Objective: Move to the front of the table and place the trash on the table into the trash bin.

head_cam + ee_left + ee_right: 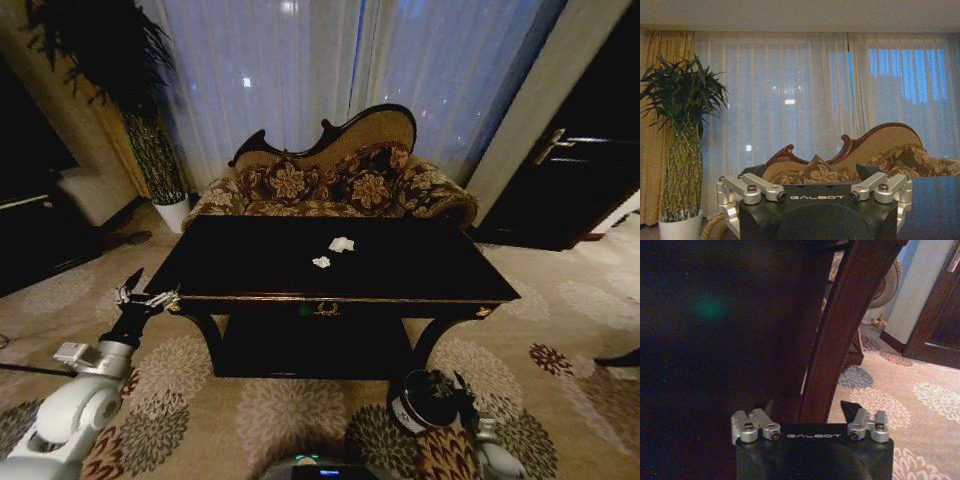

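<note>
Left end effector (133, 291) raised beside table (400, 265)

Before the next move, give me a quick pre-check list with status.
1. Facing the table front: ok, it sits centred ahead.
2. Trash located: ok, far paper lump and near paper lump lie mid-top, apart.
3. Trash bin located: ok, on the carpet by the right front table leg.
4. Left gripper free: ok, open and empty at the left front corner.
5. Right gripper clear: not ok, open but low, aimed at that leg.
</note>
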Robot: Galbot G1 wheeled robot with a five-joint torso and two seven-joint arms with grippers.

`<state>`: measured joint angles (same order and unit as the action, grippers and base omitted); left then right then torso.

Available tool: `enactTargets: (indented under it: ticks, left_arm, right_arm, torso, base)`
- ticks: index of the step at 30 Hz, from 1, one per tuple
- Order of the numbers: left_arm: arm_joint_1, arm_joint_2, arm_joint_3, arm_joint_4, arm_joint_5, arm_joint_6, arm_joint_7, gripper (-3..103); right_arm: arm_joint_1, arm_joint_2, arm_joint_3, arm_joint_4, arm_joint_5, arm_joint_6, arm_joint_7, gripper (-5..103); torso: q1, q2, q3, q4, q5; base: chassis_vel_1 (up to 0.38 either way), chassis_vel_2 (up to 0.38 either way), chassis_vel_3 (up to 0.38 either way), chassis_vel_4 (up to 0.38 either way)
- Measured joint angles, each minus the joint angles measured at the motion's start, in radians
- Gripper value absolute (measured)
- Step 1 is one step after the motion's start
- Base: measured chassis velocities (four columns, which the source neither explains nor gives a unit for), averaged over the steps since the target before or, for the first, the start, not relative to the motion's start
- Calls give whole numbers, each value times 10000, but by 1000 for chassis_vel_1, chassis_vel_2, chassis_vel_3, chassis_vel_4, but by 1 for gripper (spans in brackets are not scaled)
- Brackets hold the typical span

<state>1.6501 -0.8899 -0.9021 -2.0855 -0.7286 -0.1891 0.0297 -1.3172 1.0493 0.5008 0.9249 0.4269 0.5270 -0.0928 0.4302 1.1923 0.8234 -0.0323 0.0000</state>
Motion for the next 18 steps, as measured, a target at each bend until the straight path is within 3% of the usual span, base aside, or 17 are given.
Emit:
enactTargets:
  ticks: [3, 5, 10, 18]
  left_arm:
    - [10, -5, -15, 23, -35, -2, 2, 100]
    - [14, -9, -26, 23, -42, -3, 3, 100]
    - [39, -55, -63, 6, -53, -10, 16, 100]
    - [160, -211, -86, -12, -44, -71, 64, 100]
  right_arm:
    - [-70, 52, 75, 82, -45, -36, 10, 94]
    - [-101, 53, 106, 150, -46, -64, 19, 97]
    - [-387, -2, 332, 798, -20, -329, 214, 100]
    - [-1880, -54, 1485, 3877, 229, -1544, 1064, 100]
  torso:
    - [0, 0, 0, -1, 0]
    - [0, 0, 0, 0, 1]
    - [0, 0, 0, 0, 1]
    - [0, 0, 0, 3, -1]
  base:
    - [0, 0, 0, 0]
    - [0, 0, 0, 0]
    - [0, 0, 0, 0]
    - [0, 0, 0, 0]
